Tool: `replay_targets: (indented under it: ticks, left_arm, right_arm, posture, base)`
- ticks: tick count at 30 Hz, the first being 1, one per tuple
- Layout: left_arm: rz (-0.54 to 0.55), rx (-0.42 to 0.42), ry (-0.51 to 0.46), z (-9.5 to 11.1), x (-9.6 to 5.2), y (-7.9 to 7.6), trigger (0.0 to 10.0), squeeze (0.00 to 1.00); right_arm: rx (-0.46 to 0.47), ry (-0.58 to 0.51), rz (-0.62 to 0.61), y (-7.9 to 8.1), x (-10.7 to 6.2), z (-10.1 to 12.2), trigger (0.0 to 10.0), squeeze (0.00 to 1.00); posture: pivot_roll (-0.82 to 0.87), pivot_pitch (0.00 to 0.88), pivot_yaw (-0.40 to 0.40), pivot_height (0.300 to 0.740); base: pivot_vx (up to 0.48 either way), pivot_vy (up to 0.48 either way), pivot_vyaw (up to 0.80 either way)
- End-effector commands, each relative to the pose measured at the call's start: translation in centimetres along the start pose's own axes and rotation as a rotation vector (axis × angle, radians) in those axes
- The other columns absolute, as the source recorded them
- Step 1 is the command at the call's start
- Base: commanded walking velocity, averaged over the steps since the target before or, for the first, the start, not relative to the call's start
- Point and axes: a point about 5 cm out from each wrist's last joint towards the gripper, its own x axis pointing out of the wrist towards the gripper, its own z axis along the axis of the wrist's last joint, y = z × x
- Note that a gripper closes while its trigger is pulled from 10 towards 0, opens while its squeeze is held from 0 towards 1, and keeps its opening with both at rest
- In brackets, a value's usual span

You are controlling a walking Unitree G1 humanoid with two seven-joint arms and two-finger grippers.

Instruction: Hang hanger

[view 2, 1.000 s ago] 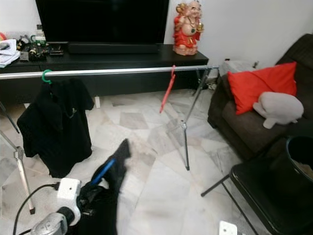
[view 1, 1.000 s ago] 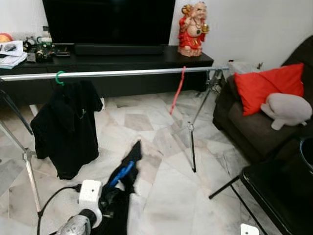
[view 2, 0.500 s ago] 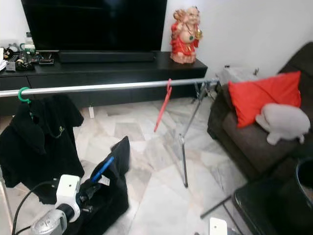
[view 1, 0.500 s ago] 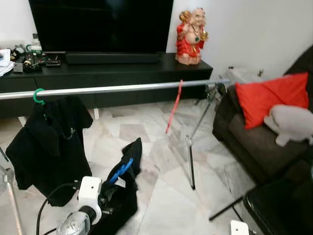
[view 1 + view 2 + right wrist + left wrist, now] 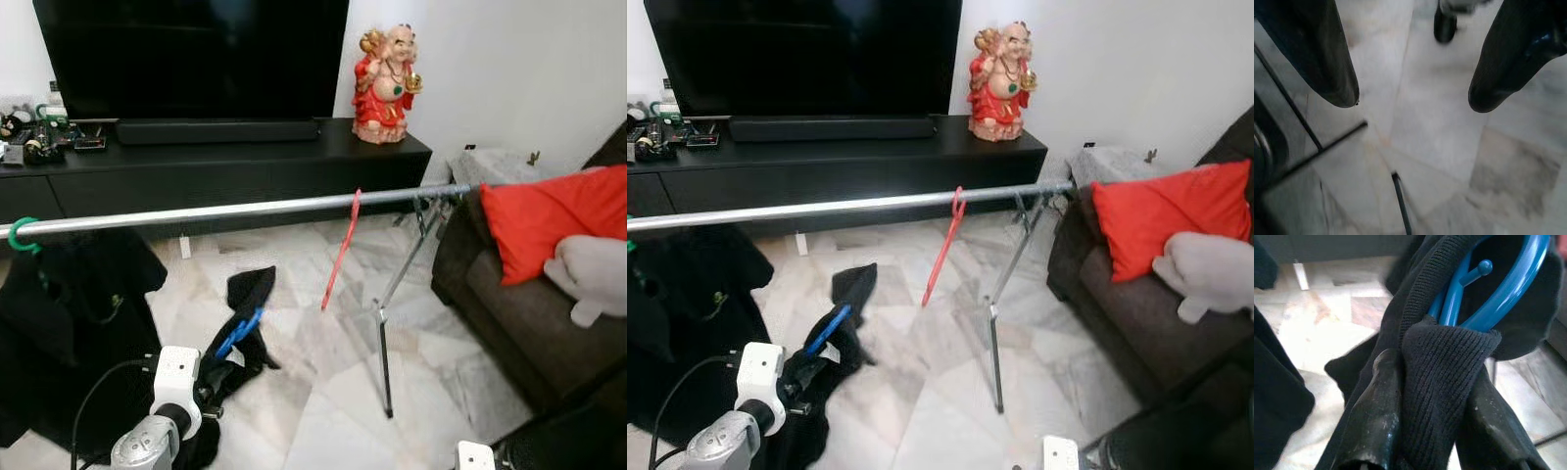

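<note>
Left eye view: left gripper (image 5: 1432,431) pinched blue hanger (image 5: 238,334) with black garment (image 5: 247,294), raised closer under rail (image 5: 245,209); hooking remained. Right gripper (image 5: 1413,100) spread, idle.

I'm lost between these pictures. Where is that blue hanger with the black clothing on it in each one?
Left eye view: blue hanger at lower left, below the silver rail, held up by the left tool.
Right eye view: lower left, again under the rail.
Left wrist view: upper middle, black garment pinched between the fingers.
Right wrist view: I see marble floor between open fingers.
Shared landmark: the red hanger on the rail.
</note>
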Motion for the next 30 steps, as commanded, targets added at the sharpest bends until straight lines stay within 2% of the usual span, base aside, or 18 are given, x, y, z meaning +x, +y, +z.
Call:
replay_targets:
  ticks: [1, 8, 15, 16, 25, 28, 30]
  left_arm:
    - [0.003, 0.017, -0.025, 0.8, 0.2, 0.4, 10.0, 0.0]
    - [-0.015, 0.023, -0.03, 1.1, 0.5, 0.3, 10.0, 0.0]
    - [-0.071, 0.109, -0.027, 1.6, 0.7, -0.1, 10.0, 0.0]
    - [-0.078, 0.136, -0.044, 2.3, 0.8, -0.1, 10.0, 0.0]
    - [-0.122, 0.169, -0.139, 5.8, 2.1, -0.6, 10.0, 0.0]
    - [-0.104, 0.186, -0.166, 6.8, 2.4, -0.3, 10.0, 0.0]
    - [-0.072, 0.167, -0.185, 7.5, 2.7, 0.1, 10.0, 0.0]
  right_arm:
    - [0.006, -0.004, 0.02, 0.7, 0.1, 0.2, 10.0, 0.0]
    - [0.001, 0.002, 0.031, 0.8, 0.1, 0.1, 10.0, 0.0]
    - [0.018, -0.001, 0.03, 0.9, 0.1, 0.0, 10.0, 0.0]
    - [0.019, -0.001, 0.032, 0.9, 0.1, 0.0, 10.0, 0.0]
    - [0.016, -0.003, 0.036, 1.1, 0.1, 0.0, 10.0, 0.0]
    - [0.017, -0.006, 0.036, 1.1, 0.1, 0.1, 10.0, 0.0]
    - [0.016, -0.005, 0.037, 1.2, 0.1, 0.1, 10.0, 0.0]
  posture:
    - [0.14, 0.038, -0.121, 0.74]
    - [0.14, 0.04, -0.125, 0.74]
    - [0.14, 0.038, -0.125, 0.74]
    - [0.14, 0.033, -0.125, 0.74]
    - [0.14, 0.025, -0.122, 0.74]
    - [0.15, 0.029, -0.123, 0.74]
    - [0.15, 0.032, -0.124, 0.74]
  base:
    - [0.48, 0.0, 0.0]
    - [0.454, 0.0, 0.0]
    - [0.0, 0.0, 0.0]
    - [0.0, 0.0, 0.0]
    - [0.0, 0.0, 0.0]
    - [0.0, 0.0, 0.0]
    - [0.0, 0.0, 0.0]
